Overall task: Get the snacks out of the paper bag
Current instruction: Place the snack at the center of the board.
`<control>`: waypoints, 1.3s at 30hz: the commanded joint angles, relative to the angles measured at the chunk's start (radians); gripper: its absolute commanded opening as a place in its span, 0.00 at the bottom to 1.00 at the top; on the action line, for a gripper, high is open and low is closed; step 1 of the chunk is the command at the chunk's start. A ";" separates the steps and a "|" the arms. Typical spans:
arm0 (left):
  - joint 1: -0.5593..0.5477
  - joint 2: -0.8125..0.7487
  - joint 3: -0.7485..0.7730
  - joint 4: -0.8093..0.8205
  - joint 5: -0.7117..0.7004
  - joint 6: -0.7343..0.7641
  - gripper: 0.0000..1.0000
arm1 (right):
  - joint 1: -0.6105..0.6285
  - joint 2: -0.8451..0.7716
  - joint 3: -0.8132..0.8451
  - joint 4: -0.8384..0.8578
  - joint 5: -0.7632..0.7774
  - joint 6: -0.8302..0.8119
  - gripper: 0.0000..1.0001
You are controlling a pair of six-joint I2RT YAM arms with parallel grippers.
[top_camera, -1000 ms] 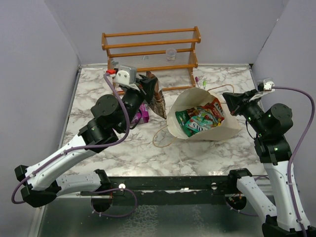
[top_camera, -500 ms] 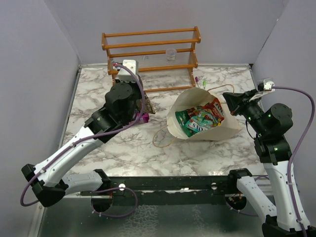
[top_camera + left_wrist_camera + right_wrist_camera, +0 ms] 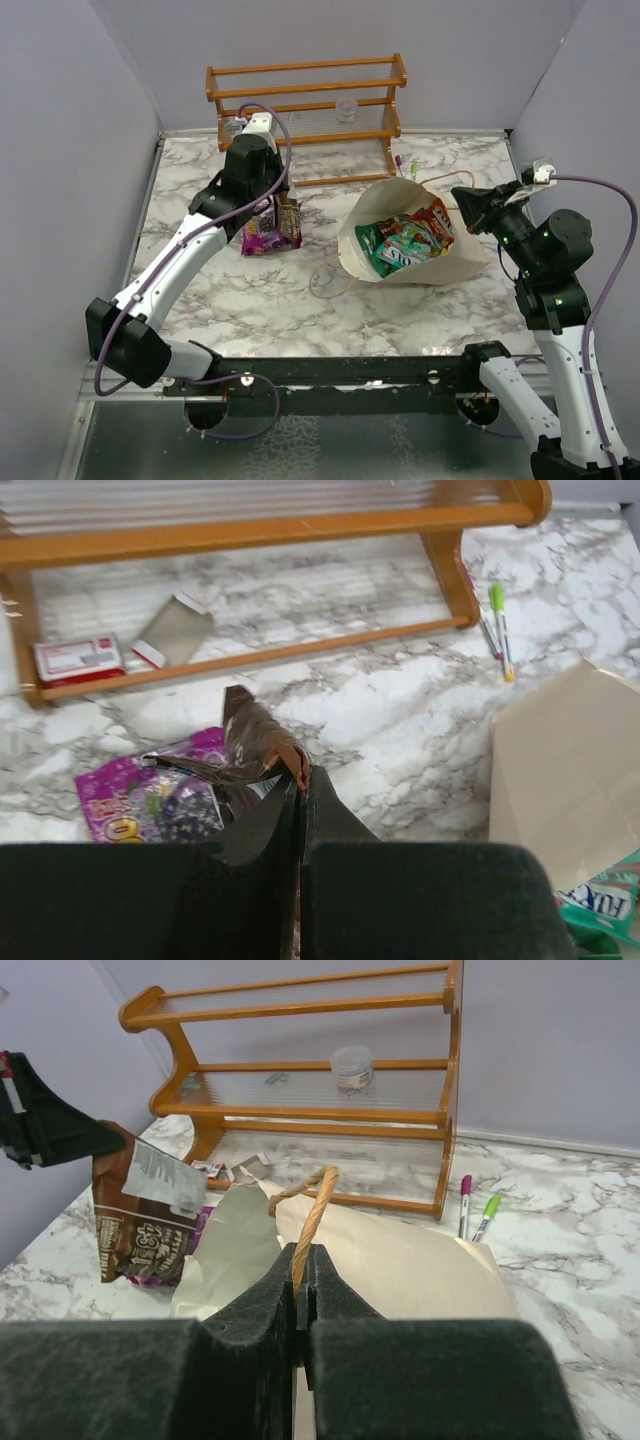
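Observation:
The cream paper bag (image 3: 440, 262) stands open, mouth facing up, with several snacks (image 3: 405, 240) in green, red and yellow inside. My right gripper (image 3: 463, 200) is shut on the bag's tan handle (image 3: 312, 1215) at the upper rim. My left gripper (image 3: 284, 203) is shut on the top edge of a dark brown packet (image 3: 289, 224), which hangs down against a purple packet (image 3: 257, 240) lying on the table left of the bag. In the left wrist view the brown packet (image 3: 255, 745) sits at the fingertips (image 3: 325, 800), above the purple one (image 3: 140, 800).
A wooden slatted rack (image 3: 305, 100) stands at the back with a small cup (image 3: 346, 108) on its shelf. Pens (image 3: 405, 160) lie by its right foot. Small cards (image 3: 75, 658) lie under the rack. A loose tan handle loop (image 3: 325, 275) trails in front of the bag.
My left arm swung left and back from the bag, carrying the brown packet down beside the purple packet. The right arm and the bag have not moved.

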 commanded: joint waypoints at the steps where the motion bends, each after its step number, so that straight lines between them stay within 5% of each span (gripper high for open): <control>1: 0.085 0.027 0.047 0.091 0.327 -0.103 0.00 | 0.005 -0.001 0.011 -0.006 0.036 -0.023 0.02; 7: 0.219 0.065 -0.040 0.207 0.552 -0.149 0.00 | 0.005 -0.006 0.012 -0.008 0.043 -0.025 0.02; 20: 0.274 0.244 -0.082 -0.079 0.198 0.067 0.10 | 0.005 0.015 0.011 0.003 0.009 -0.011 0.02; 32: 0.272 0.159 -0.122 -0.045 0.085 0.088 0.60 | 0.005 0.027 -0.001 -0.005 -0.035 -0.007 0.02; 39: 0.243 0.018 -0.193 0.069 0.301 0.069 0.80 | 0.005 0.007 -0.042 -0.024 -0.094 -0.059 0.02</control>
